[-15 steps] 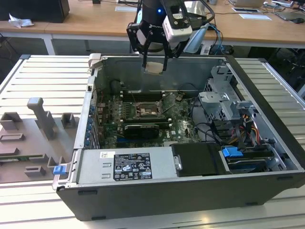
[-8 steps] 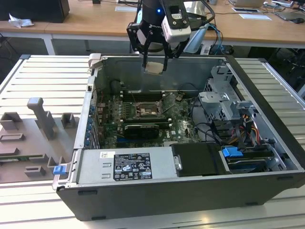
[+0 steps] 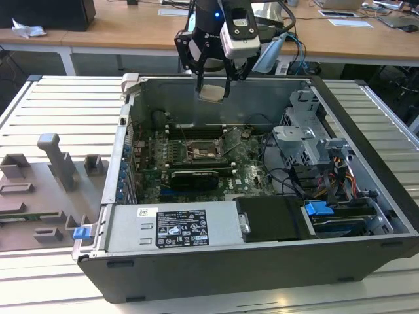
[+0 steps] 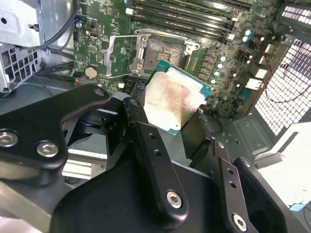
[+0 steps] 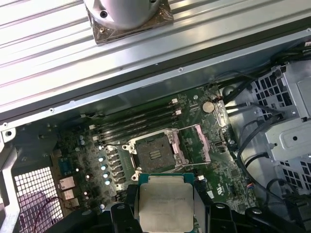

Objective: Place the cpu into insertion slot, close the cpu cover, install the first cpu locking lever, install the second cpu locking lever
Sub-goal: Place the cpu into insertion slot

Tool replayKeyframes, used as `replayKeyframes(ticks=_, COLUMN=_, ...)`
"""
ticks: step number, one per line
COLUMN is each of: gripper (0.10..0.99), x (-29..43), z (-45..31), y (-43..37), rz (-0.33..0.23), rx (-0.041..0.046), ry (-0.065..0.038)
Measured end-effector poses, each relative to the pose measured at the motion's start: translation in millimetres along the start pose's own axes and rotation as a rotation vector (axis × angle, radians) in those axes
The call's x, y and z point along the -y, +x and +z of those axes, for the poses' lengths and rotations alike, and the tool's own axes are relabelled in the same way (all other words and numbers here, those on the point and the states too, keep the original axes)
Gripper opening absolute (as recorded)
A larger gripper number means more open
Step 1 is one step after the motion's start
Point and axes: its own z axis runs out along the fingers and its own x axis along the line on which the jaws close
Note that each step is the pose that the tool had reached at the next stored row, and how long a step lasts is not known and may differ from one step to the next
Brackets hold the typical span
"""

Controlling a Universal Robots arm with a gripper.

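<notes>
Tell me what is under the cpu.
Held in the hand, the cpu hangs above the motherboard; the empty insertion slot shows past it. Its underside and the board right behind it are hidden.

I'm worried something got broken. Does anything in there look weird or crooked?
Nothing looks broken. The one odd bit is the cpu pinched in the hand: in the second wrist view its metal top has brownish smudges. The insertion slot is empty and the cpu cover beside it is flipped open.

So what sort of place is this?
Probably a robotics lab: an open computer case lies on a slatted metal table, wooden desks stand behind, and the gripper holds the cpu above it.
</notes>
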Motion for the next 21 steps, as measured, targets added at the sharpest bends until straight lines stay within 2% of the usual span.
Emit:
replayKeyframes(ticks=11, gripper=0.537, x=0.0, z=0.1, y=0.0, rz=0.042, rx=0.0037, ry=-0.001)
replayKeyframes(ticks=21, gripper=0.537, x=0.1, z=0.9, y=0.0, rz=0.152, rx=0.0136, ry=-0.003)
